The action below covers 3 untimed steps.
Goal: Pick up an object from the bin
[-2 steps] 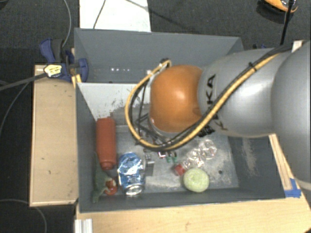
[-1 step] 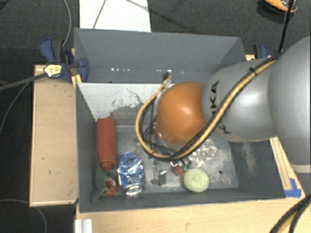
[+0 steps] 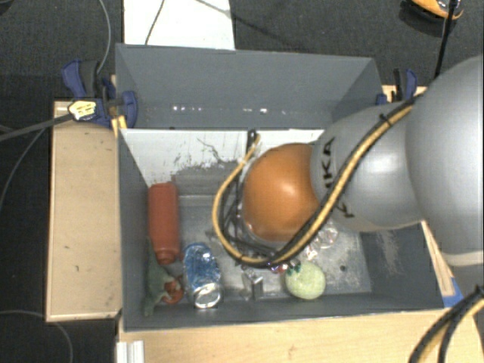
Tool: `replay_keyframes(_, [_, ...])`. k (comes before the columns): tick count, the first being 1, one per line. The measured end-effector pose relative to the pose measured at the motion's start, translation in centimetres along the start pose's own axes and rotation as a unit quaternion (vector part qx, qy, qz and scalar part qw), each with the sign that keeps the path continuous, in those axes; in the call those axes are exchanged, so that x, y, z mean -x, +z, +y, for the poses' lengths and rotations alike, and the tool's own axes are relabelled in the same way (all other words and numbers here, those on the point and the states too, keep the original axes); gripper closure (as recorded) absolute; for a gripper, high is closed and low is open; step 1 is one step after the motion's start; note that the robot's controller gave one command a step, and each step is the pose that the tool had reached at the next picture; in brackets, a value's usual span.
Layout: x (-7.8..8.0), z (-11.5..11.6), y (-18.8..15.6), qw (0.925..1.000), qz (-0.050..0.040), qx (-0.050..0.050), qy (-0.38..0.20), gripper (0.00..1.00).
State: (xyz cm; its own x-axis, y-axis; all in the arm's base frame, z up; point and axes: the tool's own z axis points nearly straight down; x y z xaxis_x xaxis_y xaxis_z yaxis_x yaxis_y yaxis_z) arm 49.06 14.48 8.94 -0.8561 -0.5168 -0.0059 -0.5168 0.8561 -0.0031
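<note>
The grey arm (image 3: 423, 172) is extended from the right over the middle of the grey metal bin (image 3: 249, 89). Its wrist is enclosed by a rounded orange cover (image 3: 278, 191), which is positioned above the centre of the bin floor. A black-and-yellow cable (image 3: 217, 206) is looped around the left and lower sides of this cover and is routed back along the arm.

A red-brown cylinder (image 3: 164, 221) is laid lengthwise along the left wall of the bin. A crushed blue can (image 3: 202, 275) is located just below and to the right of it, with its silver end turned towards the front wall. A pale green ball (image 3: 305, 282) is located at the front of the bin, right of centre. A small green and brown toy figure (image 3: 162, 287) is lodged in the front left corner, just beside the can. What appears to be a piece of crumpled clear plastic (image 3: 330, 238) is partly covered by the arm, above and to the right of the ball.

The pincer (image 3: 252, 283) is lowered close to the bin floor beneath the orange cover, between the crushed blue can and the pale green ball and near both. Its state cannot be told, as it is largely covered by the wrist and cable. No object is seen gripped in it.
</note>
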Motion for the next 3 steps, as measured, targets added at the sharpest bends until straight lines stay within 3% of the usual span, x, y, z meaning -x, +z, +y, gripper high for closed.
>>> replay_keyframes(1, [2.5, 1.5, -0.5, 0.9985, 0.0003, 0.001, 0.055, 0.0])
replay_keyframes(2, [1.5, 2.6, 1.9, 0.9998, 0.0, 0.0, 0.022, 1.0])
replay_keyframes(3, [1.5, 2.6, 1.9, 0.9997, 0.0, 0.0, 0.023, 1.0])
